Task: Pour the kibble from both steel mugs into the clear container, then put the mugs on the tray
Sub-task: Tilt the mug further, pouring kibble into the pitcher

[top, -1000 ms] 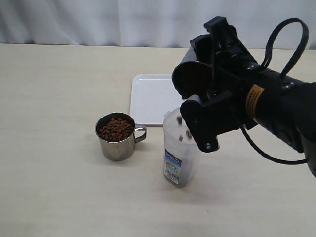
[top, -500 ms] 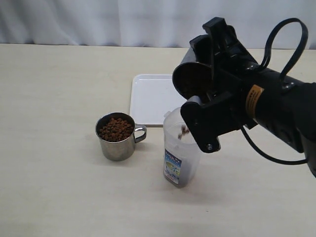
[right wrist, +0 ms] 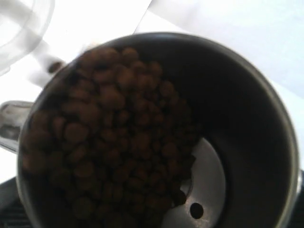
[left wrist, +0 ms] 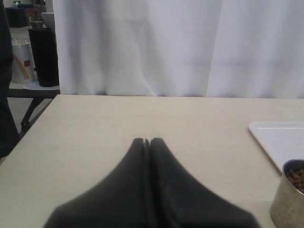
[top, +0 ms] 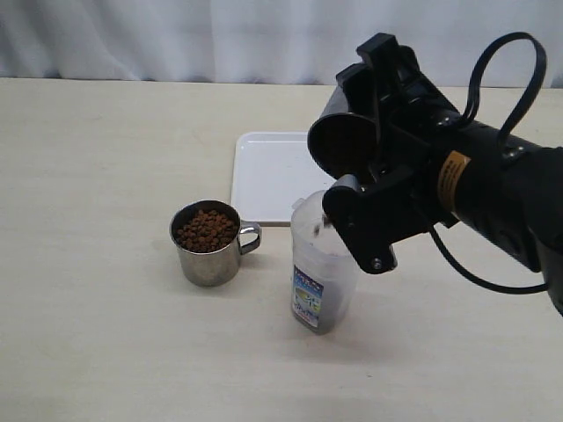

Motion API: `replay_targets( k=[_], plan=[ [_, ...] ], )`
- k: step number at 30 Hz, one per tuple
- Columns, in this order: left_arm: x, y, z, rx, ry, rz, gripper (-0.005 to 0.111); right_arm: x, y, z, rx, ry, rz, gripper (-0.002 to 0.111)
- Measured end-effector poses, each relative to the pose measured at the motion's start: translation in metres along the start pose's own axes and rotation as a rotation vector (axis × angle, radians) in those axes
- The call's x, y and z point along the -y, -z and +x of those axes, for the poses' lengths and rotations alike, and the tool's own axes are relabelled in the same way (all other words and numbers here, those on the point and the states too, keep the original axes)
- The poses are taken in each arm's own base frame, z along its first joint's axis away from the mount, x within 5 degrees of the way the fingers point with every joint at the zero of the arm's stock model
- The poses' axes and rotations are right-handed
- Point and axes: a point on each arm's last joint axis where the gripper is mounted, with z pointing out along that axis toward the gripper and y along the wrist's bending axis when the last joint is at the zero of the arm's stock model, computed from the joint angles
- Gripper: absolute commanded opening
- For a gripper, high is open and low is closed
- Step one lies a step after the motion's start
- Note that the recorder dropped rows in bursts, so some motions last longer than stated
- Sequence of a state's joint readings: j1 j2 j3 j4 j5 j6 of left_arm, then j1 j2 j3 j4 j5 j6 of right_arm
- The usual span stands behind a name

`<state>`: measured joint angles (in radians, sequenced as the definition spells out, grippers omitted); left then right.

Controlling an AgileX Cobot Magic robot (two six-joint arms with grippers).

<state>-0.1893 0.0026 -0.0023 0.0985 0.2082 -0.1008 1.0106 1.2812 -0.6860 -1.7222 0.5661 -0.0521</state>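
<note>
My right gripper is shut on a steel mug, tipped over the clear container. A few pellets drop past the container's rim. In the right wrist view the mug's inside shows kibble slid toward its lip, part of the steel bottom bare, and the container's rim beyond. The second steel mug stands upright left of the container, full of kibble. The white tray lies behind them. My left gripper is shut on nothing, well above the table, out of the exterior view.
The left wrist view catches the full mug and a tray corner at one side. A white curtain hangs along the table's far edge. A black cable loops above the right arm.
The held mug has barely moved. Pellets keep falling into the container. The standing mug, tray and container have not moved.
</note>
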Motion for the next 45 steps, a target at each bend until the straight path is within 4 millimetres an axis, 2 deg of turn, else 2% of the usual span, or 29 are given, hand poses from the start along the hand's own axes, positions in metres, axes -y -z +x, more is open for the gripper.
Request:
replay_targets(
  k=[22, 29, 36, 45],
  plan=[
    [0.0, 0.0, 0.0, 0.0, 0.0, 0.0, 0.0, 0.0, 0.0, 0.0, 0.002, 0.008, 0.0, 0.004],
    [0.0, 0.0, 0.0, 0.0, 0.0, 0.0, 0.0, 0.012, 0.0, 0.001, 0.01, -0.008, 0.031, 0.004],
    [0.0, 0.0, 0.0, 0.0, 0.0, 0.0, 0.0, 0.012, 0.0, 0.001, 0.015, -0.006, 0.035, 0.004],
    [0.0, 0.0, 0.0, 0.0, 0.0, 0.0, 0.0, 0.012, 0.0, 0.001, 0.014, 0.07, 0.036, 0.004]
  ],
)
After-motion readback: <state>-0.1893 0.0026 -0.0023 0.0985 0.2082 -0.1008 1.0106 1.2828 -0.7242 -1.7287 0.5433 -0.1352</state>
